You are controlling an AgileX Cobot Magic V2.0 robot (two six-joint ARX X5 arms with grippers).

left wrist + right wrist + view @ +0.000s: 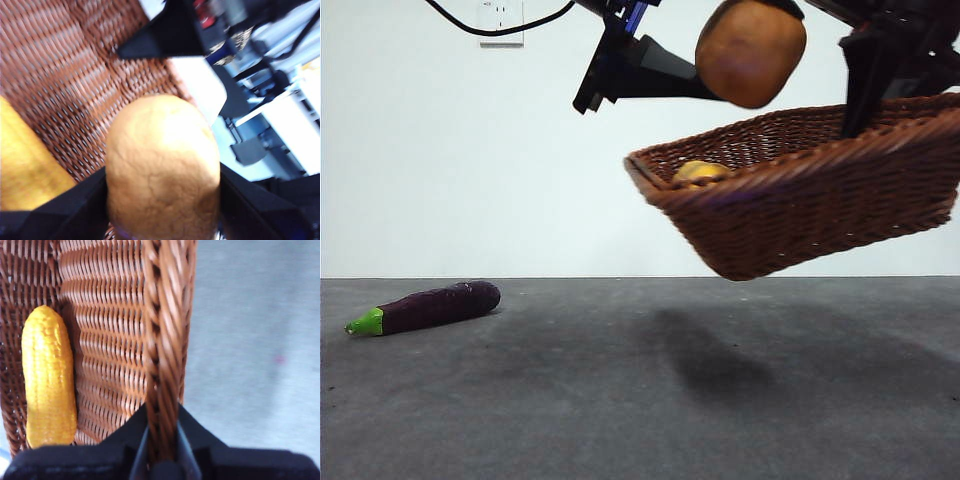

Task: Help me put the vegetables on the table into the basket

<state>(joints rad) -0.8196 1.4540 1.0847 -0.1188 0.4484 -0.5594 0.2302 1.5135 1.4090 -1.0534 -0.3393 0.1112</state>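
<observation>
Potato [751, 52] clamped in left tool [162, 200], above lifted basket [800, 205]

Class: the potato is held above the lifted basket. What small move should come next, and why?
Probably lower the left claw a little and open it. It grips the potato above the basket, which the right claw holds tilted by its rim; the corn already lies inside.
</observation>
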